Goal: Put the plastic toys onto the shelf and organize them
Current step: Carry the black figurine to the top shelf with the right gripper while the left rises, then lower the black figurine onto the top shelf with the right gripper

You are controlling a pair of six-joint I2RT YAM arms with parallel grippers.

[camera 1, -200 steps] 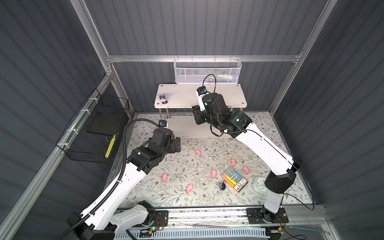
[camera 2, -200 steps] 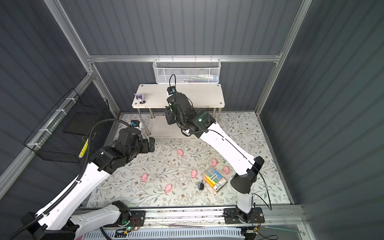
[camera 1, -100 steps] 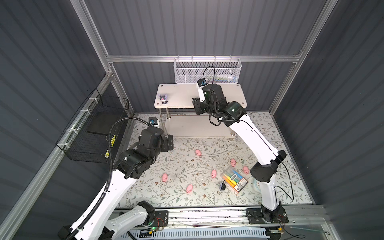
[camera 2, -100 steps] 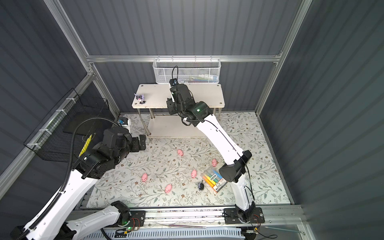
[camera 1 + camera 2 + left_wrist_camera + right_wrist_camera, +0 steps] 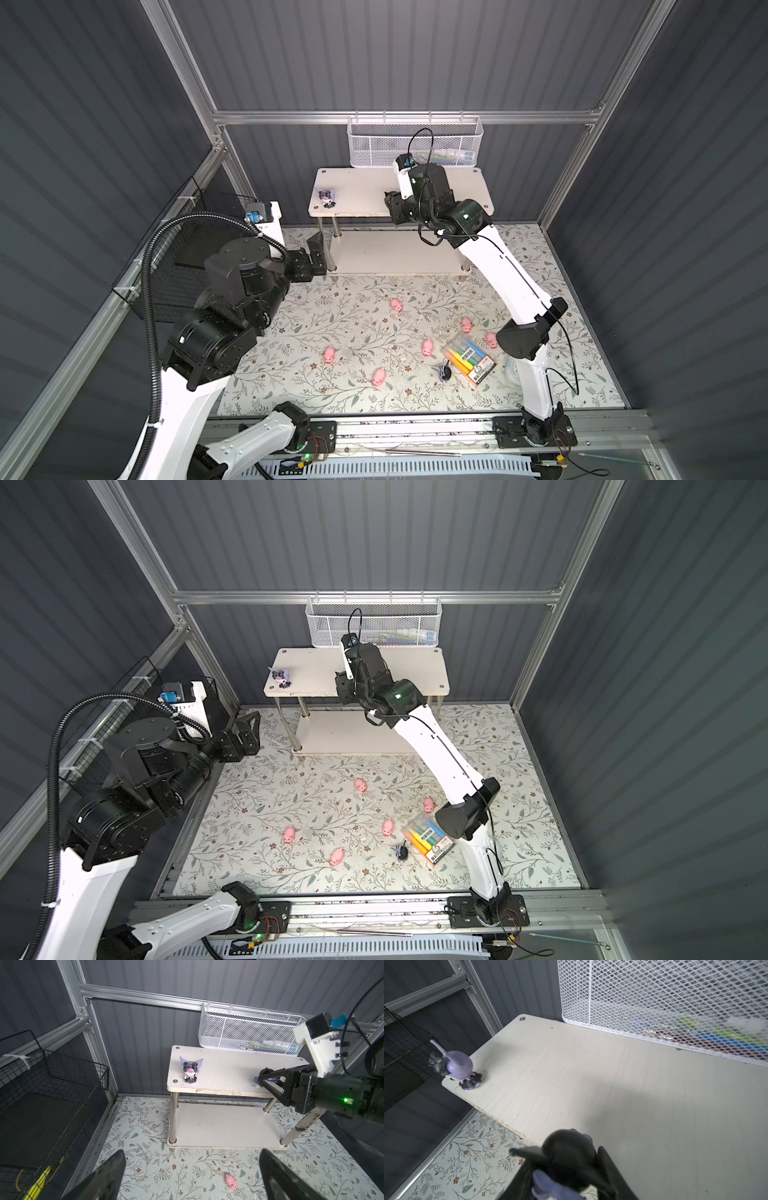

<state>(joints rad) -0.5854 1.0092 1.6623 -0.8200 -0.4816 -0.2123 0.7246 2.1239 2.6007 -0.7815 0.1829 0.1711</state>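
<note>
Floral mat (image 5: 353, 332), grey-walled cell, since a second ago my right pincer (image 5: 262, 1078) moved level to the front edge of the shelf (image 5: 357, 195) top board clamped on a black-eared figurine (image 5: 566, 1151), my left pincer (image 5: 192, 1169) backed off gaping, second figurine (image 5: 327, 197) stands at the board's left end, pigs (image 5: 396, 305) and marker pack (image 5: 467, 359) on mat.

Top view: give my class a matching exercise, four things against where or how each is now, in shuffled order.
1. standing figurine
2. gripped figurine
3. marker pack
4. left gripper

A. lying on the floral mat
B. jaws wide apart, holding nothing
C. at a corner of the shelf, top board
D. in the right gripper, jaws shut on it

Pairs: 1-C, 2-D, 3-A, 4-B
</note>
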